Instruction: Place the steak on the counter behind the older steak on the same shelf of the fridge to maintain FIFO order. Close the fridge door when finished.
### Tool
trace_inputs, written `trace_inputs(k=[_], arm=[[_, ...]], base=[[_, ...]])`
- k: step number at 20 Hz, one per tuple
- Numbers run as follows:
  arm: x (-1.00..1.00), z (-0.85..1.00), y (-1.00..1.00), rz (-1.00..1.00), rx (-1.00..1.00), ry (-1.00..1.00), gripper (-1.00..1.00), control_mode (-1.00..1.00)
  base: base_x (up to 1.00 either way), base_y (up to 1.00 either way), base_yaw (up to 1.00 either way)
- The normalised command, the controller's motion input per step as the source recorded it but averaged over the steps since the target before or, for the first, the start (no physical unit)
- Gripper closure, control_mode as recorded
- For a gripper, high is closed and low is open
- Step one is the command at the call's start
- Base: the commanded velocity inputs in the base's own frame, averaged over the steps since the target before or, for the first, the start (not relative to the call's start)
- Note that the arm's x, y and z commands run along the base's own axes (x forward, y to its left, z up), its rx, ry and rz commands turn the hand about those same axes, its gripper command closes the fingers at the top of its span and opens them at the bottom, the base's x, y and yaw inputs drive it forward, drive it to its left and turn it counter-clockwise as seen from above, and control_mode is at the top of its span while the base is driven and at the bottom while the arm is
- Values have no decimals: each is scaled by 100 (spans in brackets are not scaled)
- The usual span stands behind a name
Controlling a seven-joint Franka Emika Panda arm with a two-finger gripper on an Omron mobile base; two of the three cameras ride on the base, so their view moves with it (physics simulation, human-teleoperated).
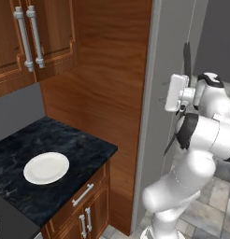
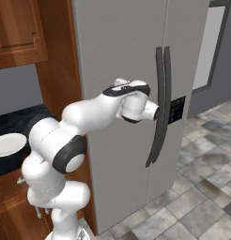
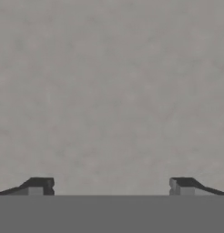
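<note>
The grey fridge (image 2: 122,56) stands with both doors shut, its two dark handles (image 2: 160,93) side by side. My gripper (image 2: 156,112) is pressed up to the left fridge door (image 3: 112,91) just beside those handles. It is open, the fingertips (image 3: 41,185) wide apart with nothing between them. From the left base view the hand (image 1: 175,92) faces the fridge's grey front edge (image 1: 152,121). The black counter (image 1: 79,144) carries a bare white plate (image 1: 46,168). The steak is out of view, and the shelf is hidden behind the shut door.
A tall brown wood panel (image 1: 107,84) separates the counter from the fridge. Wooden wall cabinets (image 1: 32,42) hang above the counter, with base cabinets (image 1: 86,205) below. A stovetop corner (image 1: 2,226) shows at lower left. Grey tiled floor (image 2: 197,197) spreads right of the fridge.
</note>
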Motion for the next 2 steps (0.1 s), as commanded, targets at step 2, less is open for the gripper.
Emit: trace_inputs(k=[2], arm=[[24,-17,88,18,6,0,-100,-100]], base=[[0,0,0]])
